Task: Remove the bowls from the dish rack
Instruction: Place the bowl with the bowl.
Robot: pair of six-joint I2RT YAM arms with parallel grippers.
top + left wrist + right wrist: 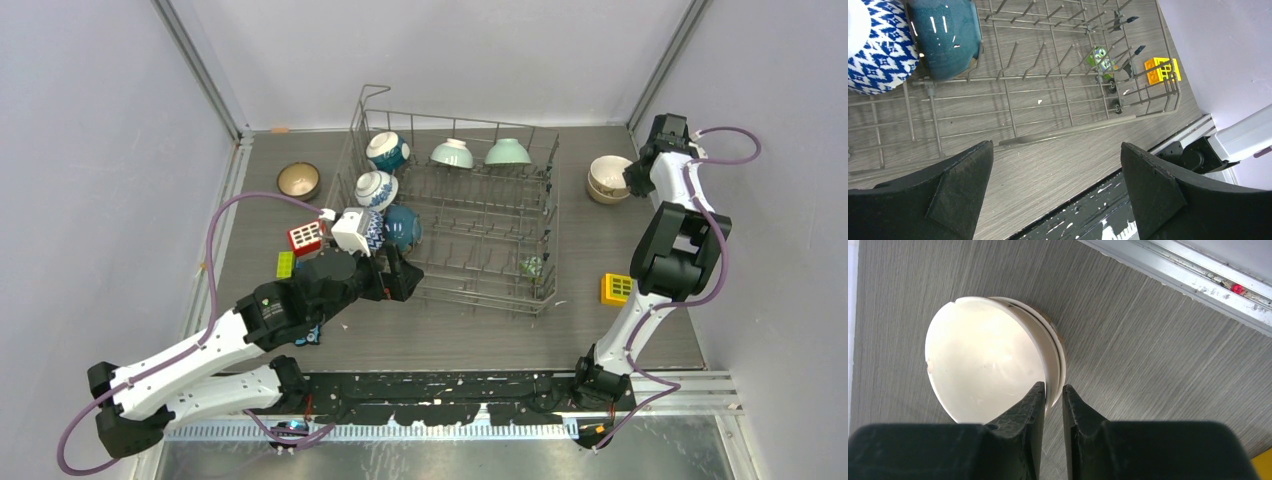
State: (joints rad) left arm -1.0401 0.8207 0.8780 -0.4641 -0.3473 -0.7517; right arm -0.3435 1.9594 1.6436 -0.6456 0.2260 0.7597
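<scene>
Grey wood-grain table (480, 330), pale walls. Dish rack (470, 240) sits at centre. Left arm stretches low from near-left; left gripper (1056, 146) is spread wide with nothing in it, at the rack's near-left side, close to the teal bowl (948, 35) in the rack. Right arm reaches far-right; right gripper (1053, 386) pinches the rim of the cream bowl (983, 360), which is nested in another on the table.
</scene>
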